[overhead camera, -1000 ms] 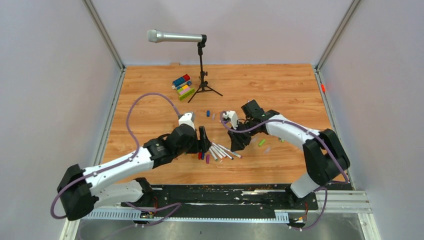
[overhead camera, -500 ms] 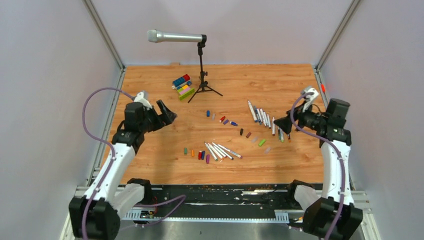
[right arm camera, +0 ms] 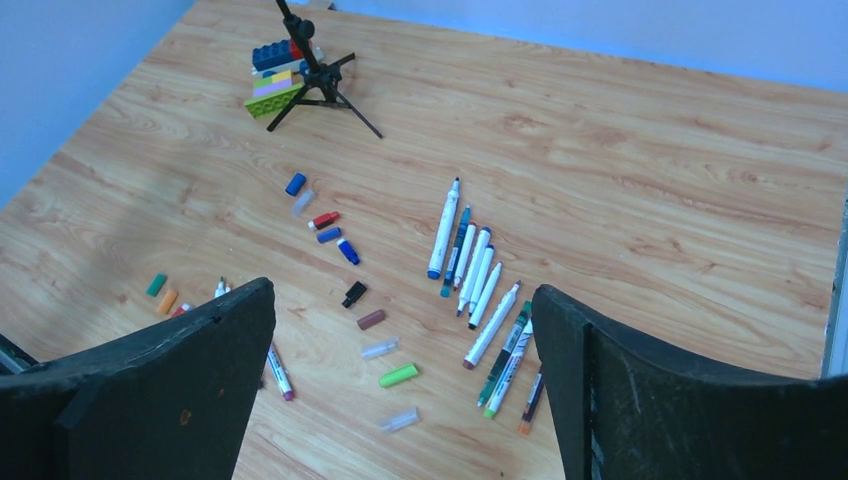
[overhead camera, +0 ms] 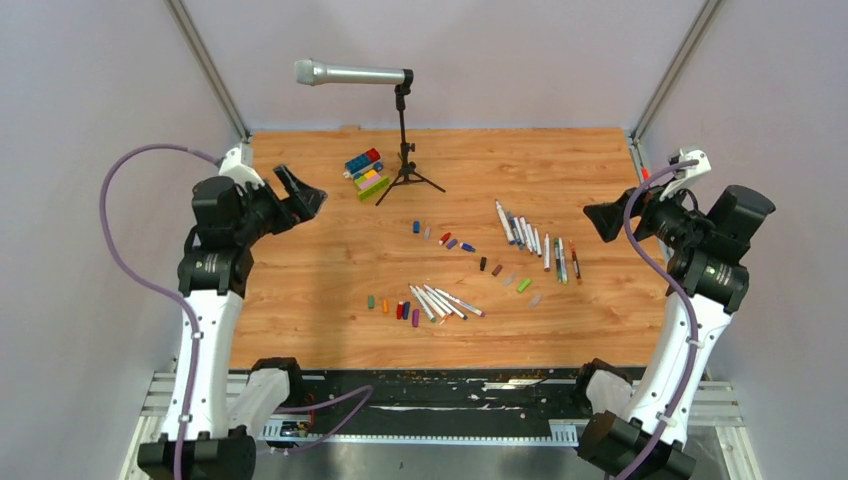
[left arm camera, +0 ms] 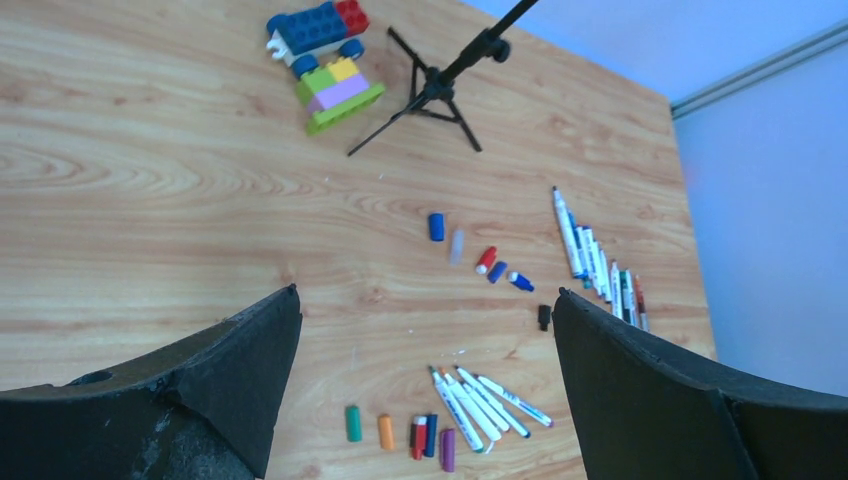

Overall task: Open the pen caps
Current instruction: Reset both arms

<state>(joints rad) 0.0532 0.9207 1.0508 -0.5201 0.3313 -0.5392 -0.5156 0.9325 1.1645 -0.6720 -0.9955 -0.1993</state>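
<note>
Several pens (left arm camera: 478,410) seen by left wrist hide behind right end effector (right arm camera: 403,292).

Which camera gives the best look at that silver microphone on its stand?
The top external view: it shows the whole microphone, from the silver head down to the tripod feet. The left wrist view catches only the stand, its pole and legs. The right wrist view also shows just the lower pole and tripod. The head is cut off in both.
</note>
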